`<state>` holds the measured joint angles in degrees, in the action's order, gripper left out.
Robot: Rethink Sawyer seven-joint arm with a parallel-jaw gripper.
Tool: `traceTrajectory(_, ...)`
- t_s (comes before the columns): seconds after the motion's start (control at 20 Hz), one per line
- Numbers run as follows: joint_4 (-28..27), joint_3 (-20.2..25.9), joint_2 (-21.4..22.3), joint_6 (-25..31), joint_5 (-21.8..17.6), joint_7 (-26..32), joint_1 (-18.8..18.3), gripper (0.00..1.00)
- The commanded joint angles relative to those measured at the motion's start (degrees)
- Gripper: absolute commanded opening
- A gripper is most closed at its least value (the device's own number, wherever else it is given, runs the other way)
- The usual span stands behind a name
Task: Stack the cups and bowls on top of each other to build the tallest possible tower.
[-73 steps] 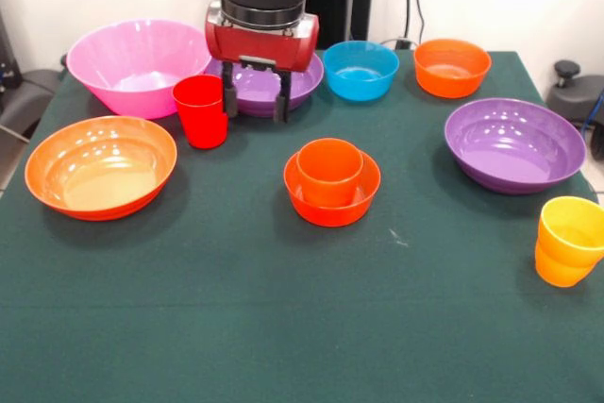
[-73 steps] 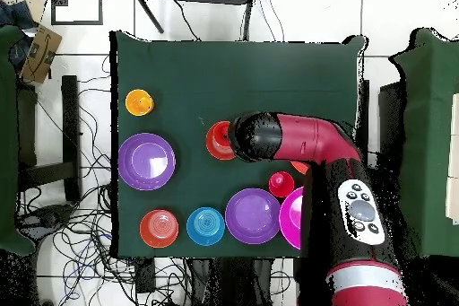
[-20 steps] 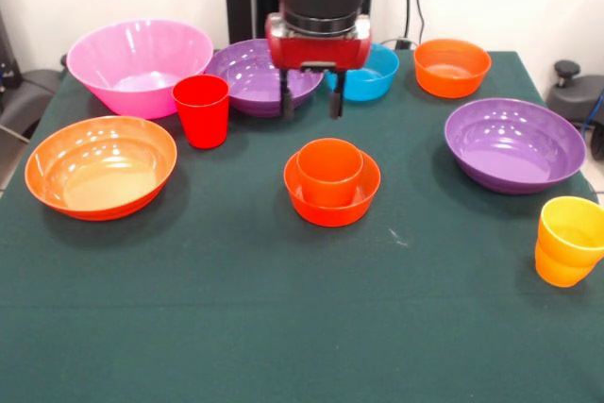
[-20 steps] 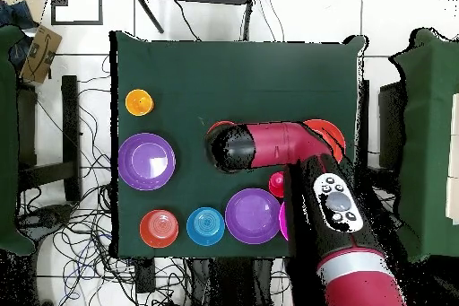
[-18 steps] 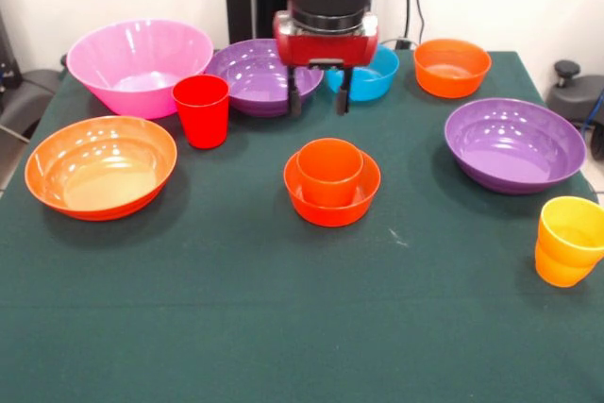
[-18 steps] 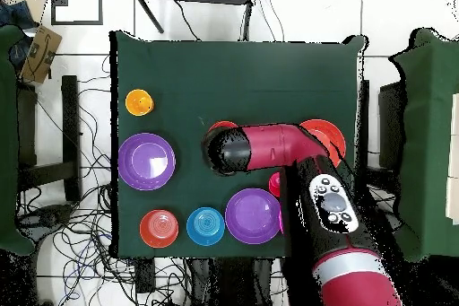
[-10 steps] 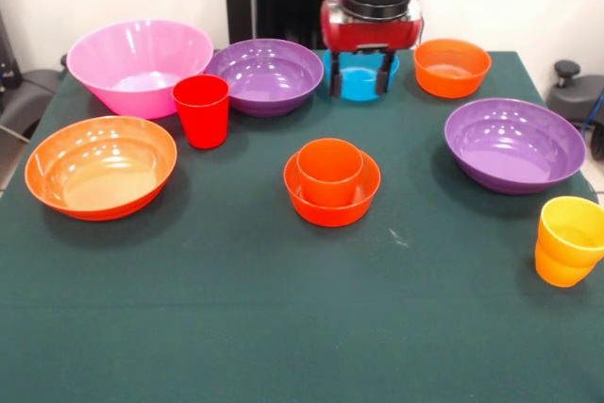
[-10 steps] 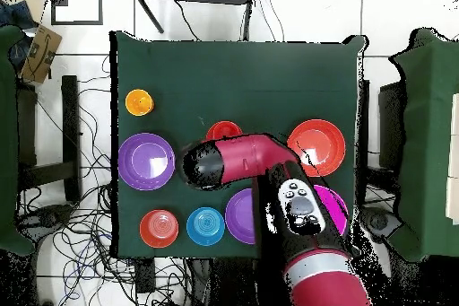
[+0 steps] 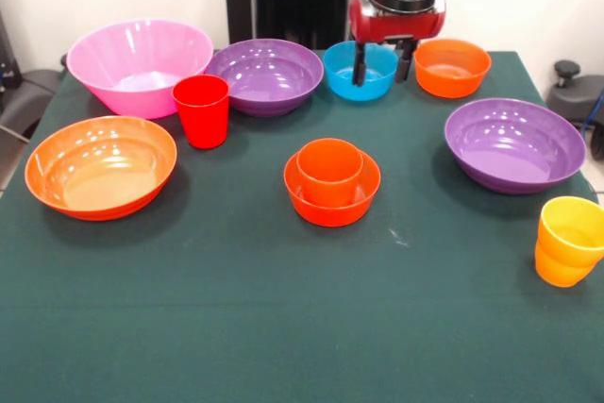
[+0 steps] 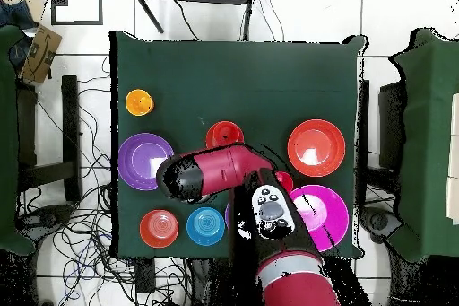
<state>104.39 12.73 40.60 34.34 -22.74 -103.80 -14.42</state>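
My gripper [image 9: 382, 64] is open and empty. It hangs in front of the small blue bowl [image 9: 357, 71], with a small orange bowl [image 9: 452, 67] just to its right. An orange cup [image 9: 329, 170] stands inside another small orange bowl [image 9: 332, 195] at the table's middle; the pair also shows in the overhead view [image 10: 224, 134]. A red cup [image 9: 202, 110] stands to the left, and a yellow-orange cup [image 9: 569, 241] at the right edge. Wide purple bowls sit at the back [image 9: 265, 75] and at the right [image 9: 514, 143]. In the overhead view my arm [image 10: 211, 171] hides the gripper.
A large pink bowl [image 9: 140, 65] is at the back left and a large orange bowl [image 9: 100, 165] at the left. The green table [image 9: 283, 327] ends close behind the back row of bowls. Cables lie on the floor round the table [image 10: 85, 222].
My gripper has moved right in the front view, from in front of the back purple bowl to in front of the blue bowl. It stayed open and empty. No cup or bowl moved.
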Motion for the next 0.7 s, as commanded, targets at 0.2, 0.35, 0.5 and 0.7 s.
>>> traceTrajectory(0.2,6.9,-3.5,-1.9,-8.0,-0.9,-9.6,1.9,1.0)
traceTrajectory(0.35,8.7,-4.1,-1.6,-9.3,-0.6,-9.5,2.4,1.0)
traceTrajectory(0.5,9.4,-4.8,-2.0,-10.3,-0.4,-9.8,3.4,1.0)
traceTrajectory(0.7,8.4,-5.8,-4.1,-11.5,-0.1,-9.9,4.8,1.0)
